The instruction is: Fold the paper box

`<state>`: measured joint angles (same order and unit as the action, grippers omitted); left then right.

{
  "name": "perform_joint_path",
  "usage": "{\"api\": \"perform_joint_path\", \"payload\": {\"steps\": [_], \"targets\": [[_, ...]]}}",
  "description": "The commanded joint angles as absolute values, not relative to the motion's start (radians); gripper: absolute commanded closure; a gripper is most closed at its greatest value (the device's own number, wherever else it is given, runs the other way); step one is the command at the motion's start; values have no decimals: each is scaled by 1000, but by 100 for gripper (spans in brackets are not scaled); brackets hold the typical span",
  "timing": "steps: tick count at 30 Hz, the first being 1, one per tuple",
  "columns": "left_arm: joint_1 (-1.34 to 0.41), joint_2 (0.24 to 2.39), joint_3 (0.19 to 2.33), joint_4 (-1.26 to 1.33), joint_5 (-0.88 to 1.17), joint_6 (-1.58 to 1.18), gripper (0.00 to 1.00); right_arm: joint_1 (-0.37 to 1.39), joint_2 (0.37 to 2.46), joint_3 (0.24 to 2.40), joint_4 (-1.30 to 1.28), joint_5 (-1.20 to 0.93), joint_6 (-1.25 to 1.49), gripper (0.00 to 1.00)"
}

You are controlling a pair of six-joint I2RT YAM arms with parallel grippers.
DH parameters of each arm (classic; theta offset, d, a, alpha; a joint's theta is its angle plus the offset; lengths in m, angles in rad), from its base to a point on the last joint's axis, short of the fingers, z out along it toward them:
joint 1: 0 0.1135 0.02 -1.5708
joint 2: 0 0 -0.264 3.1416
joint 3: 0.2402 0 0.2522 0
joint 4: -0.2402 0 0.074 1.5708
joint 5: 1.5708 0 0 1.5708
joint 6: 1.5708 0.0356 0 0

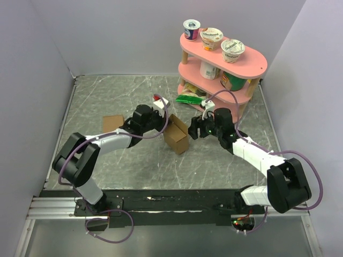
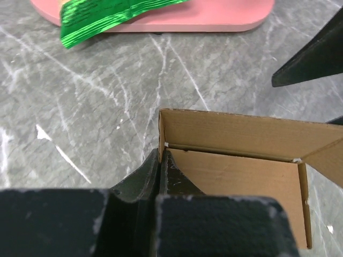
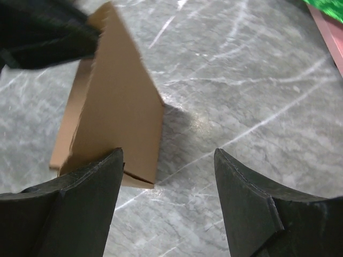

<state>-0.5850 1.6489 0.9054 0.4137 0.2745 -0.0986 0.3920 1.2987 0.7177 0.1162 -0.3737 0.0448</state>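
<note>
Left tool pinching paper box wall; right tool spread; box edge cropped.

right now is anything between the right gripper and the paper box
Nothing visible. The open right gripper faces the paper box with only table between them; the left gripper is shut on its far wall.

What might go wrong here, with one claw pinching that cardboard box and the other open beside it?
1. The left claw grips only one thin wall of the paper box; a pull might crumple or tear it, or the wall could slip free.
2. The right claw is open close by; a push from it might slide or tip the light box instead of folding it.
3. The pink shelf stands just behind the right arm; a wide swing might bump it.
</note>
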Motion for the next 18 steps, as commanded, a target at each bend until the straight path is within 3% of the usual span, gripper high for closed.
{"api": "perform_joint_path", "payload": {"steps": [1, 5, 18], "targets": [[-606, 1585, 868, 417, 106, -124, 99, 402, 1292, 723, 68, -246, 172, 26], [-614, 1549, 812, 436, 75, -144, 99, 399, 1246, 674, 60, -160, 276, 32], [-649, 1500, 749, 453, 45, -146, 99, 338, 925, 614, -20, -54, 218, 33]]}}
